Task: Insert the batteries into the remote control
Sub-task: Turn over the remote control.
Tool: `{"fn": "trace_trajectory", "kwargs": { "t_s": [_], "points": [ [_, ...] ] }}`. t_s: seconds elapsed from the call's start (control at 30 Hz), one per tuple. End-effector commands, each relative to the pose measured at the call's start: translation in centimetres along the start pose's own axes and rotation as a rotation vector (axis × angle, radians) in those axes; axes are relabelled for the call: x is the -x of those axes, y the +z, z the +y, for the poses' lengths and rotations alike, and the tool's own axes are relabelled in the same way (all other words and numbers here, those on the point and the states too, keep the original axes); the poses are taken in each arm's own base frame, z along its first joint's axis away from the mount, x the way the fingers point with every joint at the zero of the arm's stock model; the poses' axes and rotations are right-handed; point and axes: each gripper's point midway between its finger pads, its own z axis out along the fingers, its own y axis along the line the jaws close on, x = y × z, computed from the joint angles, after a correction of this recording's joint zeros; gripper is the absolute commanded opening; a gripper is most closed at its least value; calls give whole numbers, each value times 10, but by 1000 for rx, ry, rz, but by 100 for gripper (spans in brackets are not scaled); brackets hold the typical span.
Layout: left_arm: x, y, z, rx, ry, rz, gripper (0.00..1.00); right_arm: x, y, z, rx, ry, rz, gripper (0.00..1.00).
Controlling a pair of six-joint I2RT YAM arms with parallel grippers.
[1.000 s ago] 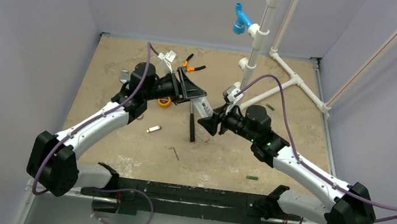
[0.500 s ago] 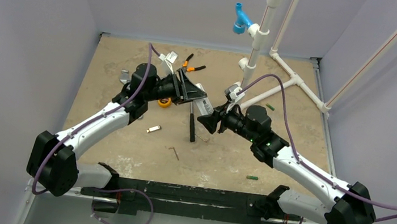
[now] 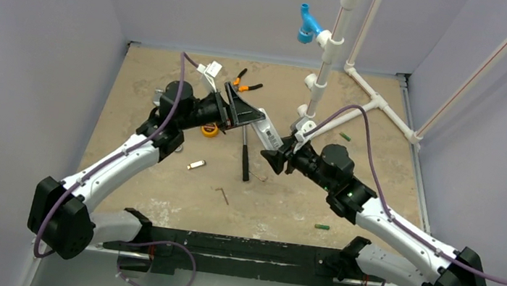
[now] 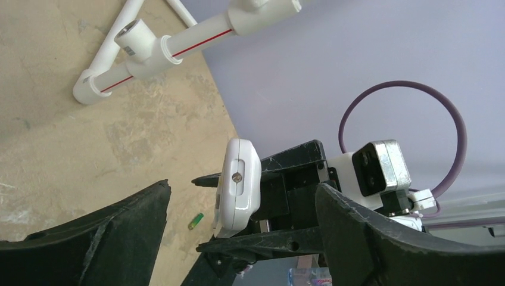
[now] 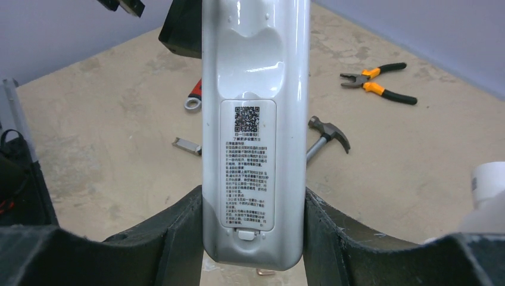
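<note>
The white remote control [image 5: 256,89] is held at a slant, back side with label and battery-cover latch facing the right wrist camera. My right gripper [image 5: 253,214] is shut on its lower end; in the top view the gripper [image 3: 274,148] holds the remote [image 3: 268,133] above the table. My left gripper [image 3: 245,116] is open, with the remote's far end [image 4: 238,185] in the gap between its jaws [image 4: 241,196], untouched. One green battery [image 3: 322,226] lies near the front right and another [image 3: 345,136] by the pipes. One battery [image 4: 196,221] shows in the left wrist view.
A hammer [image 3: 244,153], yellow tape roll [image 3: 210,130], silver clip piece [image 3: 195,165] and hex key [image 3: 222,195] lie mid-table. Orange-handled pliers [image 3: 247,84] lie at the back. A white PVC pipe frame [image 3: 366,91] with a blue fitting [image 3: 308,27] stands at the back right.
My right gripper has carried the remote slightly up and to the right. My left arm has risen a little, its open gripper staying at the remote's far end.
</note>
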Motion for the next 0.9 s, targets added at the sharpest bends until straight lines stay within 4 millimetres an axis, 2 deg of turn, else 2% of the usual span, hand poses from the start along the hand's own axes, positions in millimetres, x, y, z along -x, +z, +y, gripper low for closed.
{"fn": "trace_trajectory", "kwargs": {
  "t_s": [0.0,0.23,0.43,0.6,0.87],
  "points": [
    [11,-8,-26,-93,103,-71,89,21,-10,-5,-31,-166,-86,0],
    [8,-7,-35,-135,150,-67,90,23,-8,-4,-39,-171,-71,0],
    [-6,-2,-41,-83,241,-41,90,30,-3,0,-31,-104,-81,0],
    [-4,-3,-38,-47,255,-69,89,37,-3,3,-35,-34,-107,0],
    [-4,-3,-34,-29,250,-78,79,49,0,10,-12,64,-152,0]
  ]
}}
